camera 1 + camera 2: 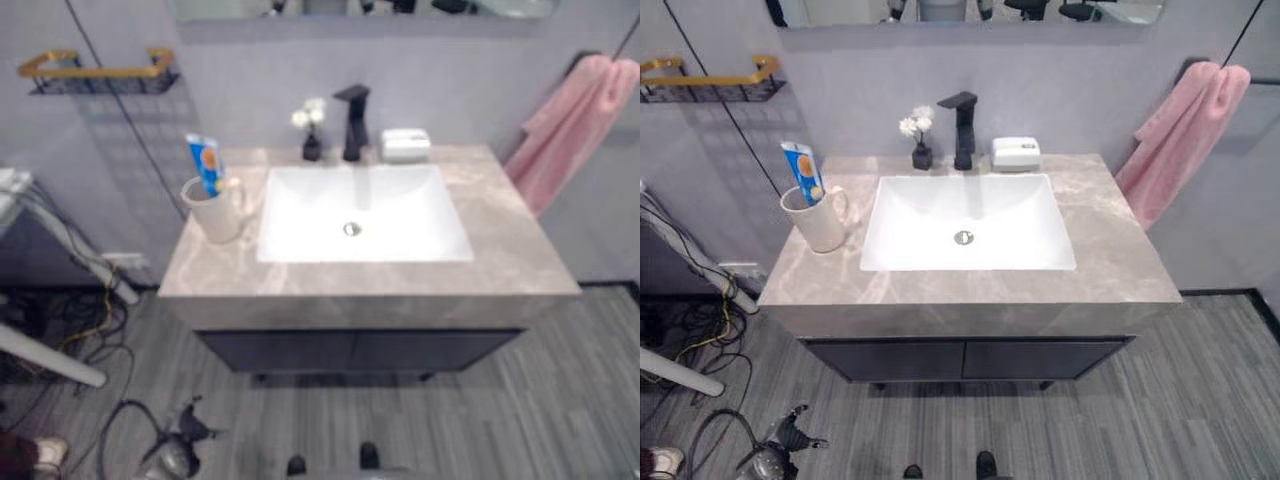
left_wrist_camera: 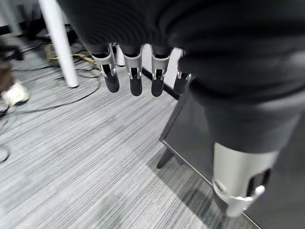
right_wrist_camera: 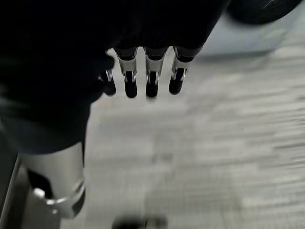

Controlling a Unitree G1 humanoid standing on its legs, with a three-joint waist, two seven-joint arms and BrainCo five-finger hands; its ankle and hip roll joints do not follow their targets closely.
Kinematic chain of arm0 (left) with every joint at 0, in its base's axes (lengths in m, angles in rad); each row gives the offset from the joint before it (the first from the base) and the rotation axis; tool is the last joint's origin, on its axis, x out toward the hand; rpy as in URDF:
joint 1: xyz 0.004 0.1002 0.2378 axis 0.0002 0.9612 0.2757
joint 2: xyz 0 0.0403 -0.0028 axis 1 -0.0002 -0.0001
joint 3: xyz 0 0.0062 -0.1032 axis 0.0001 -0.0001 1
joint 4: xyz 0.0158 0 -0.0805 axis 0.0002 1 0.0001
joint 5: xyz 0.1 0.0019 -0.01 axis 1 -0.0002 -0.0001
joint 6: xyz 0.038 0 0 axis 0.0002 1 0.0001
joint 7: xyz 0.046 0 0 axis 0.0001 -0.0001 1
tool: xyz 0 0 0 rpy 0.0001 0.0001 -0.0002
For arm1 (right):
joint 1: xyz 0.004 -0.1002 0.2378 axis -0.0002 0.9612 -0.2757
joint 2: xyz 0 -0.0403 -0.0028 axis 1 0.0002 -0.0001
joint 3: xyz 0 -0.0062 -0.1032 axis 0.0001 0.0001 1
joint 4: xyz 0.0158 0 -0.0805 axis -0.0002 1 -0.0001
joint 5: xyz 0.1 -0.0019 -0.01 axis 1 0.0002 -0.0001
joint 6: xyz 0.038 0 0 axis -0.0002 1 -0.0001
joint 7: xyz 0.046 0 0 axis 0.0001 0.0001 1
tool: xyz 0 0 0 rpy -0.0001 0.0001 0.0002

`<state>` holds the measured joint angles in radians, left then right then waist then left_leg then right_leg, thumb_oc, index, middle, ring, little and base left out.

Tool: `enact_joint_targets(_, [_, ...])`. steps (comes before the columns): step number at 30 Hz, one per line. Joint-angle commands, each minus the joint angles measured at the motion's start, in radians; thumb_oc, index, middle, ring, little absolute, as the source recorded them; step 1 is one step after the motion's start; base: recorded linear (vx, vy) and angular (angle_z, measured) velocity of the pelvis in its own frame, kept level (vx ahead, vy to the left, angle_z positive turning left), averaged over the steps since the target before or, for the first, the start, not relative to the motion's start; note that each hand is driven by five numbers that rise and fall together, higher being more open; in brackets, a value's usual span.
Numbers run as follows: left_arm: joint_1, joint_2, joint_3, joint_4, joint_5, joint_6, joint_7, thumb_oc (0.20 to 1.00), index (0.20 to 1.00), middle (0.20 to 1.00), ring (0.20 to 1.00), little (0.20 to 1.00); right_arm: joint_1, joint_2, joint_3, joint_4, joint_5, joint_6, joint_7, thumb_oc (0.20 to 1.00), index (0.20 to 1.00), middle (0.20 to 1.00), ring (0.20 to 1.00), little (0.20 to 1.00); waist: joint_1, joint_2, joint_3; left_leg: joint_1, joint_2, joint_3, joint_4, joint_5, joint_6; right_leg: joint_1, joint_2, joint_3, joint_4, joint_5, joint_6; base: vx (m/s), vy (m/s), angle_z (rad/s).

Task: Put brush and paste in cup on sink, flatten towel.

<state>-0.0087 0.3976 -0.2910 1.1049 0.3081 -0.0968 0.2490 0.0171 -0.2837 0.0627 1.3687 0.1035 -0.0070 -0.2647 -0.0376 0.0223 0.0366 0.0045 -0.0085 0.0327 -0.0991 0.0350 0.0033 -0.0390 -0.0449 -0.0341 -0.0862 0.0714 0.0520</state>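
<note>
Left hand is hanging low by the dark vanity cabinet, fingers straight and relaxed, holding nothing; right hand is doing the same over the grey floor. Up on the marble counter, the toothpaste tube is standing in the cream cup, left of the white basin. No brush can be made out. Pink towel is hanging bunched on the wall to the right.
</note>
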Motion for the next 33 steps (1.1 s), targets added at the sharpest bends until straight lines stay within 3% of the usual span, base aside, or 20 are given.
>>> enact_joint_targets(1, [-0.03,0.03,0.08,0.025,-0.043,-0.007,-0.003,1.0,1.0,1.0,1.0,1.0,-0.016,-0.014,0.093,-0.063,-0.064,-0.058,0.057,1.0,1.0,1.0,1.0,1.0,0.014,-0.06,0.048,0.018,0.035,-0.017,0.033,-0.071,-0.002,-0.009,0.034,0.001,0.165,-0.156,-0.024,0.01,-0.129,0.06])
enact_joint_targets(3, [-0.012,0.029,0.091,0.02,-0.068,-0.014,-0.019,1.0,1.0,1.0,1.0,1.0,0.0,-0.028,0.103,-0.078,-0.048,-0.064,0.112,1.0,1.0,1.0,1.0,1.0,0.018,-0.063,0.068,0.007,0.043,-0.028,0.085,-0.085,-0.012,-0.024,0.048,-0.009,0.228,-0.194,-0.036,0.02,-0.277,0.11])
enact_joint_targets(7, [-0.032,0.036,0.083,0.02,-0.093,-0.012,-0.026,1.0,1.0,1.0,1.0,1.0,-0.028,-0.077,0.037,-0.042,-0.008,-0.058,0.079,1.0,1.0,1.0,1.0,1.0,0.015,-0.063,0.083,-0.01,0.054,-0.035,0.14,-0.099,-0.025,-0.029,0.06,-0.018,0.267,-0.223,-0.049,0.01,-0.213,0.14])
enact_joint_targets(12, [-0.084,0.047,0.045,0.02,-0.093,-0.016,-0.026,1.0,1.0,1.0,1.0,1.0,-0.042,-0.168,0.051,-0.06,-0.099,-0.055,0.05,1.0,1.0,1.0,1.0,1.0,-0.001,-0.066,0.109,-0.068,0.079,-0.042,0.177,-0.062,-0.054,-0.028,0.065,-0.072,0.269,-0.241,-0.078,-0.05,-0.277,0.28])
enact_joint_targets(14, [-0.11,0.045,0.019,-0.001,-0.085,-0.019,-0.027,1.0,1.0,1.0,1.0,1.0,-0.031,-0.198,0.046,-0.075,-0.113,-0.057,0.048,1.0,1.0,1.0,1.0,1.0,-0.027,-0.062,0.117,-0.128,0.088,0.052,0.201,-0.039,-0.057,-0.022,0.051,-0.117,0.241,-0.226,-0.081,-0.11,-0.216,0.91])
enact_joint_targets(15, [-0.247,-0.096,-0.072,0.072,-0.06,0.025,0.036,1.0,1.0,1.0,1.0,1.0,-0.04,-0.17,0.087,-0.085,-0.137,-0.053,0.036,1.0,1.0,1.0,1.0,1.0,-0.077,-0.073,0.106,-0.129,0.1,0.146,0.209,-0.05,-0.056,-0.019,0.054,-0.113,0.221,-0.214,-0.079,-0.07,-0.179,1.42])
enact_joint_targets(16, [-0.2,-0.089,-0.058,0.092,-0.052,0.017,0.04,1.0,1.0,1.0,1.0,1.0,-0.043,-0.161,0.096,-0.088,-0.13,-0.054,0.031,1.0,1.0,1.0,1.0,1.0,-0.071,-0.076,0.106,-0.146,0.088,0.167,0.253,-0.071,-0.051,-0.01,0.054,-0.12,0.2,-0.204,-0.079,-0.03,-0.138,1.13])
enact_joint_targets(18, [-0.132,-0.107,-0.064,0.1,-0.034,0.004,0.018,1.0,1.0,1.0,1.0,1.0,-0.044,-0.153,0.109,-0.077,-0.139,-0.058,0.024,1.0,1.0,1.0,1.0,1.0,-0.035,-0.074,0.113,-0.167,0.016,0.115,0.32,-0.127,-0.044,0.003,0.055,-0.109,0.15,-0.179,-0.061,-0.04,-0.07,0.4])
enact_joint_targets(20, [-0.117,-0.108,-0.065,0.102,-0.034,-0.005,0.02,1.0,1.0,1.0,1.0,1.0,-0.041,-0.138,0.12,-0.077,-0.137,-0.068,0.019,1.0,1.0,1.0,1.0,1.0,-0.027,-0.067,0.104,-0.17,-0.033,0.104,0.322,-0.162,-0.023,-0.005,0.057,-0.096,0.125,-0.157,-0.048,-0.01,-0.005,-0.02])
enact_joint_targets(23, [-0.096,-0.109,-0.059,0.106,-0.039,-0.012,0.021,1.0,1.0,1.0,1.0,1.0,-0.058,-0.114,0.152,-0.077,-0.144,-0.073,0.025,1.0,1.0,1.0,1.0,1.0,-0.002,-0.055,0.108,-0.161,-0.11,0.031,0.332,-0.201,0.009,-0.019,0.083,-0.046,0.126,-0.147,-0.032,0.02,0.029,-0.27])
enact_joint_targets(27, [-0.062,-0.113,-0.044,0.113,-0.039,-0.011,0.014,1.0,1.0,1.0,1.0,1.0,-0.068,-0.087,0.186,-0.08,-0.16,-0.075,0.045,1.0,1.0,1.0,1.0,1.0,0.011,-0.052,0.102,-0.119,-0.135,-0.028,0.294,-0.205,0.039,-0.006,0.113,0.015,0.129,-0.147,-0.029,0.08,0.037,-0.78])
enact_joint_targets(33, [-0.043,-0.101,-0.028,0.112,-0.056,-0.021,-0.003,1.0,1.0,1.0,1.0,1.0,-0.078,-0.092,0.199,-0.073,-0.174,-0.073,0.058,1.0,1.0,1.0,1.0,1.0,0.027,-0.067,0.107,-0.092,-0.163,-0.162,0.315,-0.206,0.041,-0.009,0.134,0.086,0.181,-0.168,-0.039,0.04,0.078,-0.48])
